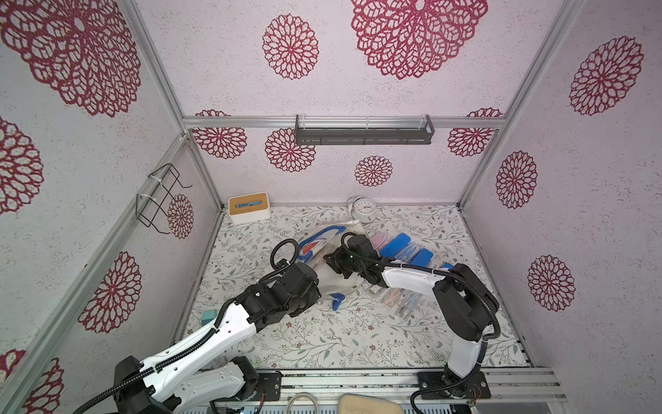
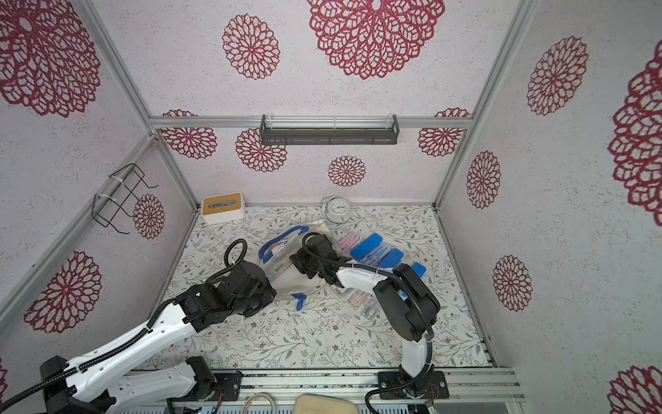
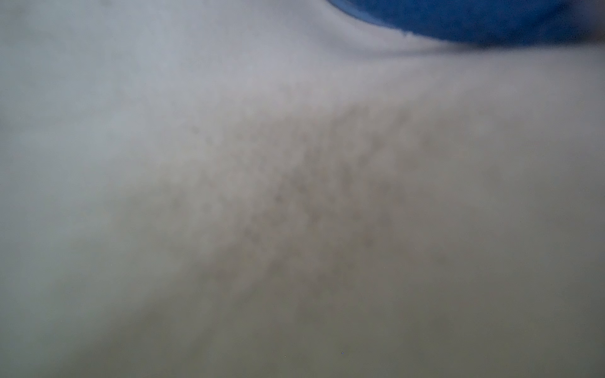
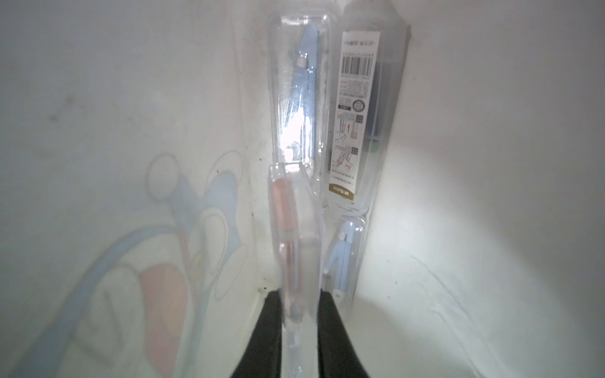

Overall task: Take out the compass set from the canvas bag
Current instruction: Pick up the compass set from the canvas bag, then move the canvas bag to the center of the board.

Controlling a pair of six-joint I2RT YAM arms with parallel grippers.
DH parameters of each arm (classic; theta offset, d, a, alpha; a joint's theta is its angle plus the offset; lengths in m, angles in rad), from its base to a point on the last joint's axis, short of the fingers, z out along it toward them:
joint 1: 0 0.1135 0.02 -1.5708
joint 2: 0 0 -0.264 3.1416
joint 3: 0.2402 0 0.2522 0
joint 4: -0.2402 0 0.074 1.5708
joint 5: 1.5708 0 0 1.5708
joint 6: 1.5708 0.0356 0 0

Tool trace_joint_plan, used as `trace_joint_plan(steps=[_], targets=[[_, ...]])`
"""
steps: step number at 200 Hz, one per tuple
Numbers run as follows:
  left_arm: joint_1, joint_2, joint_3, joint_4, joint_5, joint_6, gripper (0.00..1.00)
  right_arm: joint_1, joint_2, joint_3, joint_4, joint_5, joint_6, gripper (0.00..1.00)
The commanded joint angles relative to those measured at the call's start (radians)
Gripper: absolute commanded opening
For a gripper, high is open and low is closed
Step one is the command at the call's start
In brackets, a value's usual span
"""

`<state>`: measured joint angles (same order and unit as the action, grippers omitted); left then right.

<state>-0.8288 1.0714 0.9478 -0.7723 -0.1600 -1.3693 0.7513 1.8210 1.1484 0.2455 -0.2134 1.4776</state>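
Compass set [image 4: 294, 235], a clear case, is found inside the canvas bag [image 4: 491, 196], with its near end pinched by the right gripper [image 4: 299, 294]. Its length runs straight ahead from the gripper, deeper in, so a straight pull back out is probably what's needed. The left gripper is pressed shut against the cloth, but what's pinched can't be told.

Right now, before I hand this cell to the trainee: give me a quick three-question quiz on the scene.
1. True or false: the right gripper is inside the canvas bag.
2. The compass in the clear case between its fingers is: A pink, B green, C black.
3. Name the round white thing with a dial.
Key: 1 true; 2 A; 3 alarm clock.
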Motion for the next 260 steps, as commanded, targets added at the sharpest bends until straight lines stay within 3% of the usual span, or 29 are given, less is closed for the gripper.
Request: trace_joint_plan(steps=[1, 39, 144, 196, 260], targets=[[0.012, -0.016, 0.023, 0.000, -0.044, -0.011, 0.00, -0.007, -0.112, -0.019, -0.058, 0.003, -0.096, 0.13], [0.019, -0.010, 0.030, 0.001, -0.047, -0.008, 0.00, -0.012, -0.222, -0.055, -0.154, 0.002, -0.185, 0.13], [0.074, -0.013, 0.017, 0.004, -0.037, 0.013, 0.00, -0.118, -0.477, -0.176, -0.207, -0.073, -0.272, 0.13], [0.123, -0.037, 0.011, -0.024, -0.016, 0.037, 0.00, -0.239, -0.601, -0.226, -0.231, -0.143, -0.282, 0.13], [0.248, -0.122, 0.034, -0.124, -0.005, 0.095, 0.00, -0.401, -0.813, -0.335, -0.372, -0.241, -0.334, 0.13]])
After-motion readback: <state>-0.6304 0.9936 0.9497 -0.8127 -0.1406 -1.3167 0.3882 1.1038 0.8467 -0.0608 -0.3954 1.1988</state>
